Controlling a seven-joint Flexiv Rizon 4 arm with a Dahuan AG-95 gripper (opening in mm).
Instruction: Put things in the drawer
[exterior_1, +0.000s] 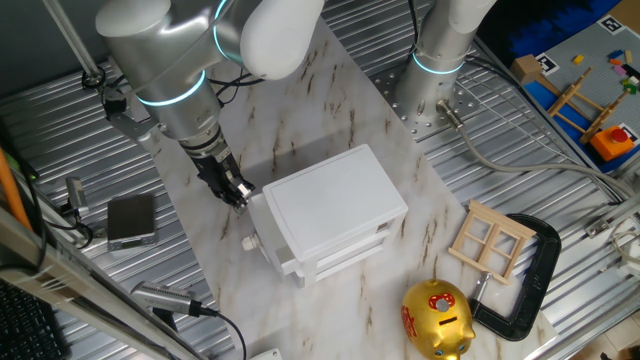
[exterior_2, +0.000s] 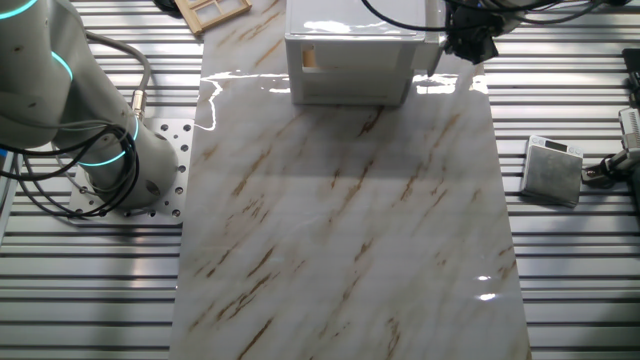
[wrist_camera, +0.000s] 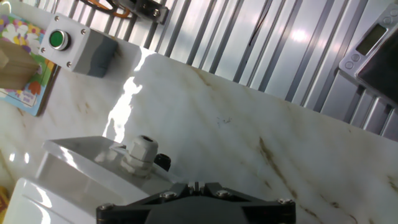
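Note:
The white cabinet (exterior_1: 330, 195) stands mid-table on the marble board; it also shows at the far edge in the other fixed view (exterior_2: 350, 60). Its top drawer (exterior_1: 285, 250) faces the lower left and its front stands out slightly, with the small round knob (exterior_1: 247, 242) on it. In the hand view the knob (wrist_camera: 142, 151) lies just ahead of the fingers. My gripper (exterior_1: 238, 193) hangs by the cabinet's left corner, a little above the knob, and appears right of the cabinet (exterior_2: 470, 45) from the other side. Its jaws (wrist_camera: 196, 185) meet, shut. No things for the drawer show; they are out of view.
A gold piggy bank (exterior_1: 437, 318), a wooden window frame (exterior_1: 490, 238) and a black clamp (exterior_1: 530, 270) lie right of the cabinet. A small grey scale (exterior_1: 132, 218) sits on the ribbed metal at the left. A green-button box (wrist_camera: 78, 46) shows in the hand view. The arm's base (exterior_1: 440, 70) stands behind.

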